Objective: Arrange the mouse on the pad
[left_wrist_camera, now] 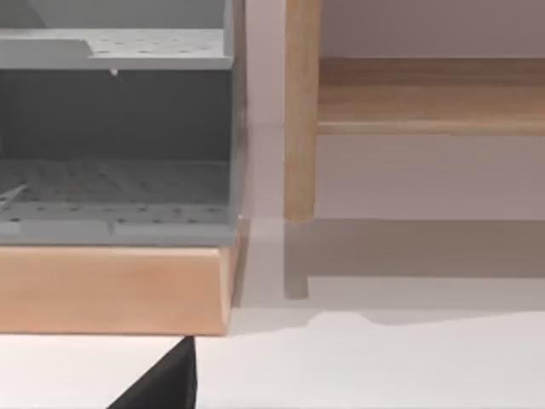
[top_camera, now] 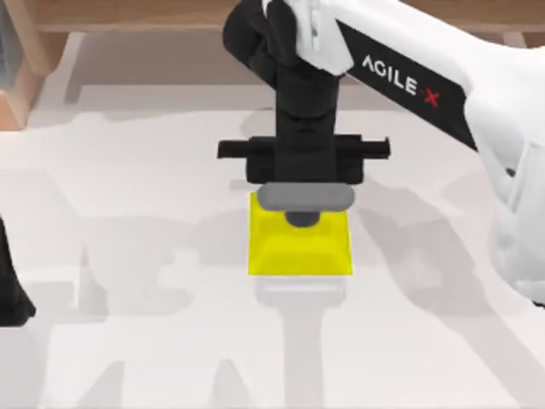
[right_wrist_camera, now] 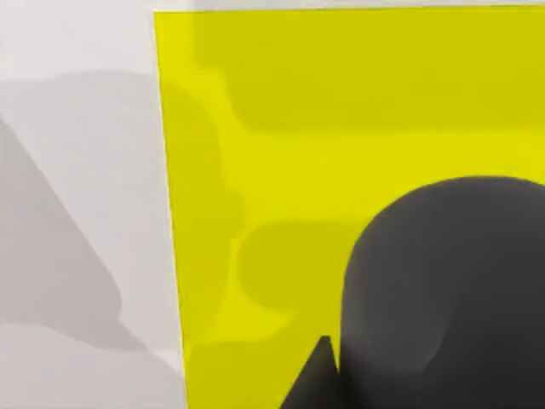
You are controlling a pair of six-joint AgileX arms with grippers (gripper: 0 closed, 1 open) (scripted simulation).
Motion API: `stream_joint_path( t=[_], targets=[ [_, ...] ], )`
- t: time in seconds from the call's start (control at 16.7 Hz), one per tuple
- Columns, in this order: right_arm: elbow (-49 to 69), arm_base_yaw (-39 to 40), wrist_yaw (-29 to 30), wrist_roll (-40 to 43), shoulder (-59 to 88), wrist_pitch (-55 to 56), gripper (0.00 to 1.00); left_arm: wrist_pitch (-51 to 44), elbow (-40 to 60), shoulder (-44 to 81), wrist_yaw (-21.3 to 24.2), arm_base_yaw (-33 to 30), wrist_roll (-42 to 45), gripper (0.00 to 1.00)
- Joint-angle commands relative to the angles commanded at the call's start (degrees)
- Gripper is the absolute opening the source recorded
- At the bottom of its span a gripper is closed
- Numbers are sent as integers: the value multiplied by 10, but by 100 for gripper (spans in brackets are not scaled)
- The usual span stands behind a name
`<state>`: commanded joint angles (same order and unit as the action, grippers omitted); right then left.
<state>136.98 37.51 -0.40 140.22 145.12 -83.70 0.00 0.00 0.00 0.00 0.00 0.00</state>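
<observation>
Pad (top_camera: 300, 247) at table (top_camera: 128, 239) centre; mouse (top_camera: 305, 199) at pad's 12 o'clock edge, directly under right gripper (top_camera: 304, 183), finger state cannot tell; left arm (top_camera: 10, 281) parked at 9 o'clock

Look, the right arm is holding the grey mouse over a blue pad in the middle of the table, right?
Almost. The pad is bright yellow, not blue, as the top view and the right wrist view both show. The rest holds: the right arm's tool has the grey mouse over it in the middle of the table.
</observation>
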Motion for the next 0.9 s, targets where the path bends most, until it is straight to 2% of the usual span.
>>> stream_joint_path(
  t=[0.54, 0.9],
  targets=[
    [-68, 6, -41, -1, -5, 31, 0, 0, 0, 0, 0, 0, 0, 100],
    [-91, 1, -5, 4, -14, 91, 0, 0, 0, 0, 0, 0, 0, 100]
  ],
)
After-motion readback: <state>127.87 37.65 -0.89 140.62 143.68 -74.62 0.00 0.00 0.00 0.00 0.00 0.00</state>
